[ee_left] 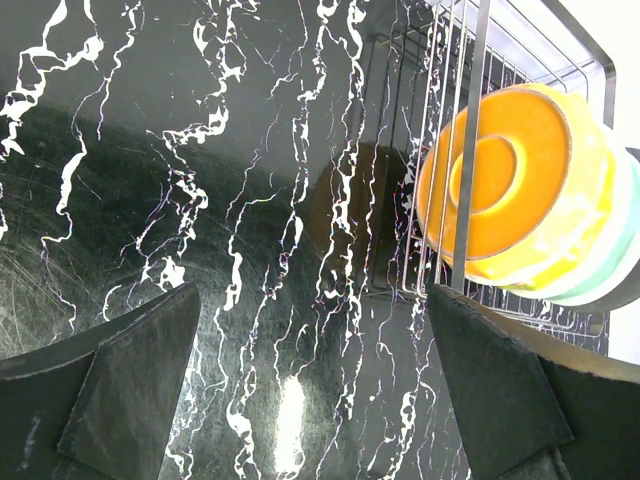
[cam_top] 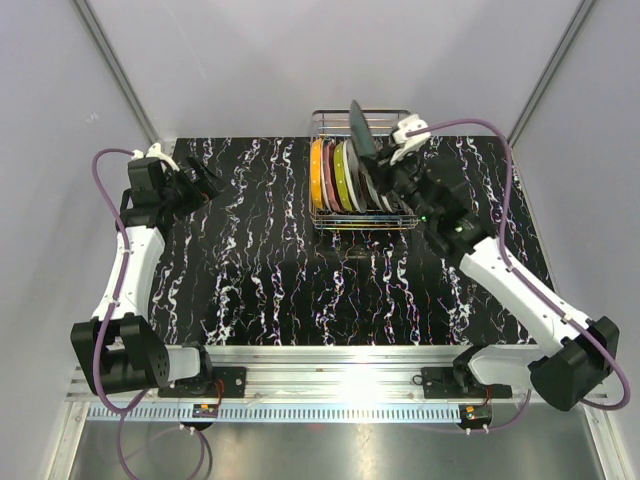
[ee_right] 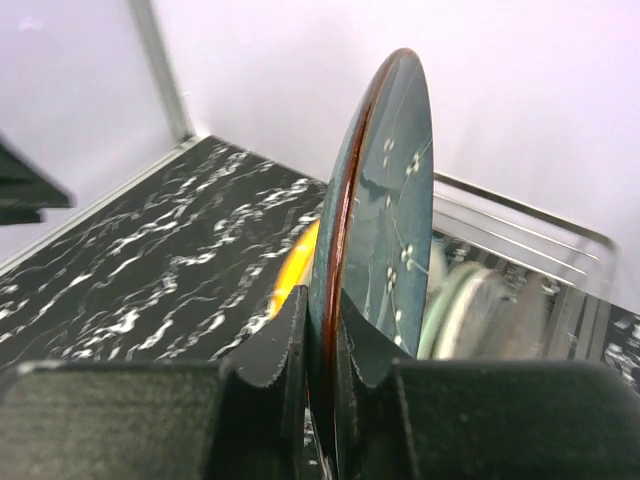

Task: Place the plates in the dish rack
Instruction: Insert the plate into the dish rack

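Note:
The wire dish rack [cam_top: 395,116] stands at the back of the table, with several plates on edge in it: orange [cam_top: 317,175], pink, yellow-green and others. My right gripper [cam_top: 385,152] is shut on the rim of a dark teal plate [ee_right: 385,210], holding it upright above the rack's middle. In the right wrist view both fingers [ee_right: 275,350] pinch that plate's brown edge. My left gripper [cam_top: 207,184] hangs open at the table's left, empty. Its wrist view shows the orange plate [ee_left: 510,180] behind the rack's wires [ee_left: 470,140].
The black marble-patterned tabletop [cam_top: 270,270] spreads in front of the rack. Pale walls close in on the left, back and right. A metal rail [cam_top: 330,360] with the arm bases runs along the near edge.

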